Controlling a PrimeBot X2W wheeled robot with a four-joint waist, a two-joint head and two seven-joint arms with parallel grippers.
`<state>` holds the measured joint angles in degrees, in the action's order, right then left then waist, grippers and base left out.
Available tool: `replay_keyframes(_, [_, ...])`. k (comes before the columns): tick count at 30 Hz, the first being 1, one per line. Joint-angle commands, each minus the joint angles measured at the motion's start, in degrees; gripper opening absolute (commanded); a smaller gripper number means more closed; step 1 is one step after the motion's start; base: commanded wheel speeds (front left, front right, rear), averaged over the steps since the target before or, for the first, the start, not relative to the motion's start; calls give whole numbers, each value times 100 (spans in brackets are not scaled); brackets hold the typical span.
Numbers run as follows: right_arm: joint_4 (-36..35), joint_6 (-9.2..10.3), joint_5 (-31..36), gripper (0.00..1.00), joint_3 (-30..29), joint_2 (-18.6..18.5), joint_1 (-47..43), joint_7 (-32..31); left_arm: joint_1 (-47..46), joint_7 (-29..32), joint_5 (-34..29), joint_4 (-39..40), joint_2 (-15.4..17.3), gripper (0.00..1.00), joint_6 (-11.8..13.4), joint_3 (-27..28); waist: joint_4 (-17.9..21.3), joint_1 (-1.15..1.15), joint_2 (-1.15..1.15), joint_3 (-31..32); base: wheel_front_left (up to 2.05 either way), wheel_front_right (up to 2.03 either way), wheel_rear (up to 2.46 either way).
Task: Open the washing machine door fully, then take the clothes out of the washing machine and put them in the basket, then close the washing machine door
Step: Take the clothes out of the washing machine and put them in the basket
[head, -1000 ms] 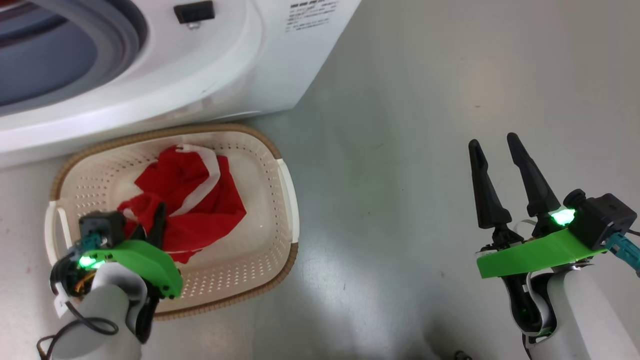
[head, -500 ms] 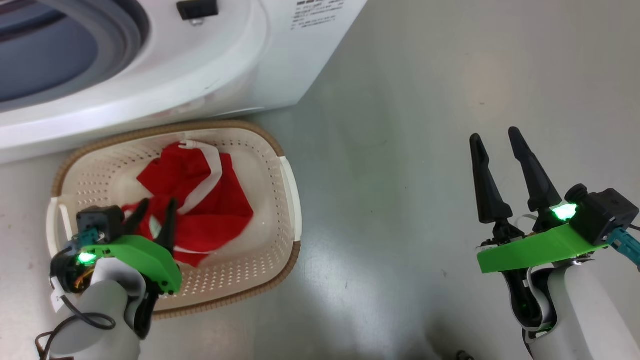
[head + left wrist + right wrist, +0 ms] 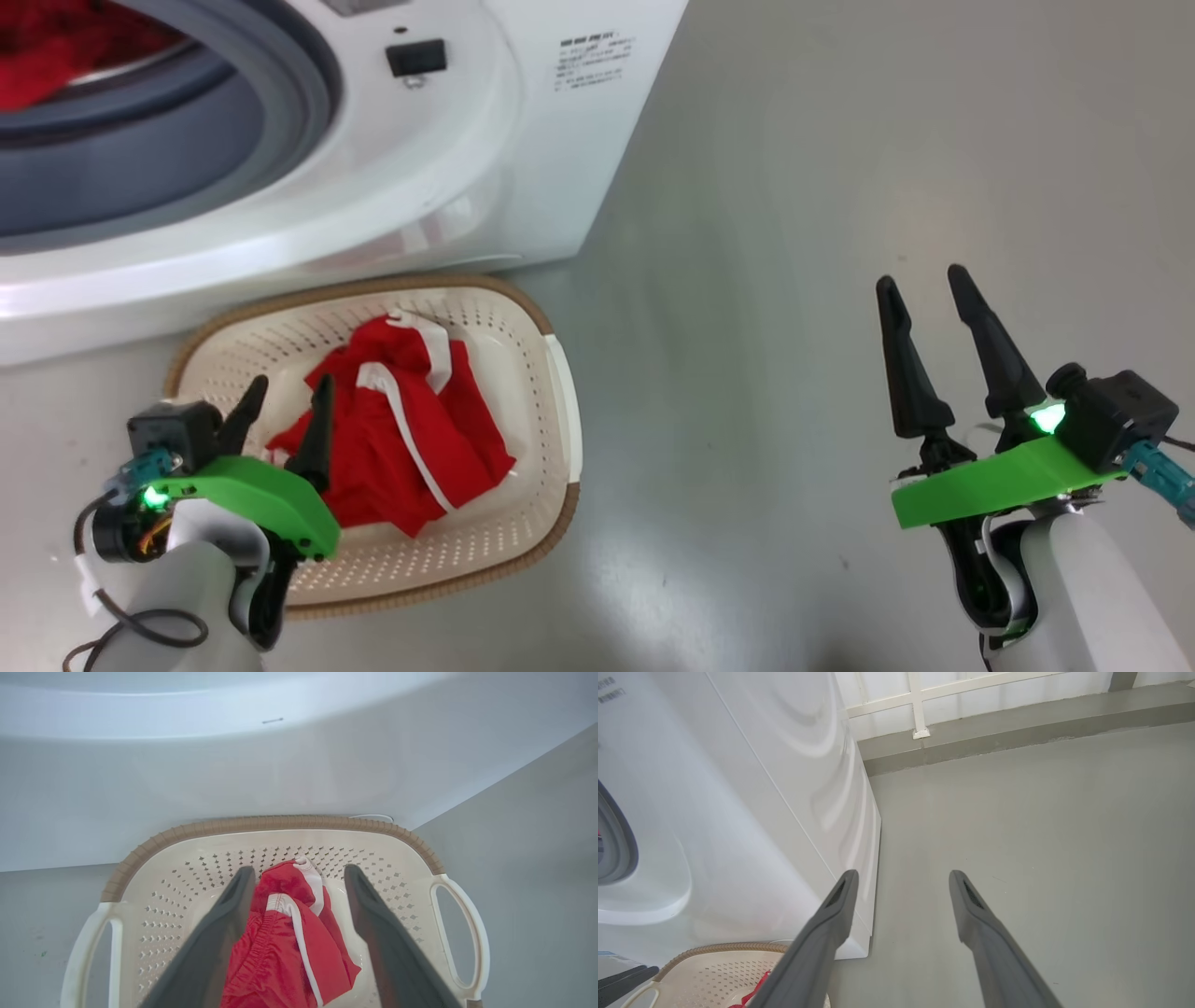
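The white washing machine (image 3: 523, 121) stands at the upper left, its grey-ringed opening (image 3: 187, 140) uncovered; the door is out of view. Red clothes (image 3: 37, 47) lie inside the drum. On the floor in front sits the cream basket (image 3: 551, 373) with a red, white-striped garment (image 3: 411, 439) lying loose in it. My left gripper (image 3: 289, 387) hangs open over the basket's near left side. In the left wrist view, my left gripper (image 3: 299, 870) has a finger on either side of the garment (image 3: 280, 952) without pinching it. My right gripper (image 3: 920, 285) is open and empty over bare floor.
Grey floor (image 3: 794, 187) stretches to the right of the machine. In the right wrist view, a low grey ledge and a white wall (image 3: 994, 723) run behind the machine's side panel (image 3: 784, 788), and the basket's rim (image 3: 714, 949) shows at the lower left.
My left gripper opened and let the red garment drop into the basket. The head camera tilted up, bringing the drum's red clothes into view. The right gripper stayed open.
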<state>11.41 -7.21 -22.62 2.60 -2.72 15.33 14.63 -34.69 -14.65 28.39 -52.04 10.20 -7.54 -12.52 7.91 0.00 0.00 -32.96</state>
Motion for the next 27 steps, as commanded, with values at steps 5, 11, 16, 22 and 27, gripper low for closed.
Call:
replay_keyframes(5, [-23,-28,155,100,70,-16,-253,37,400,-35,-240,546,123,100,5,463,-211,0,0,521,0,0,0])
replay_keyframes(11, [81,-28,232,100,28,-16,-423,37,780,-35,-549,1178,2,100,5,857,-354,0,0,1004,0,0,0])
replay_keyframes(16, [140,-28,287,100,-8,-16,-564,37,1096,-35,-762,1788,-101,100,5,1164,-437,0,0,1334,0,0,0])
replay_keyframes(22, [181,-28,331,100,-86,-16,-739,37,1482,-35,-997,2460,-203,100,5,1367,-509,0,0,1670,0,0,0])
replay_keyframes(27, [199,-28,352,100,-149,-16,-906,37,1807,-35,-1124,2963,-264,100,5,1492,-548,0,0,1923,0,0,0])
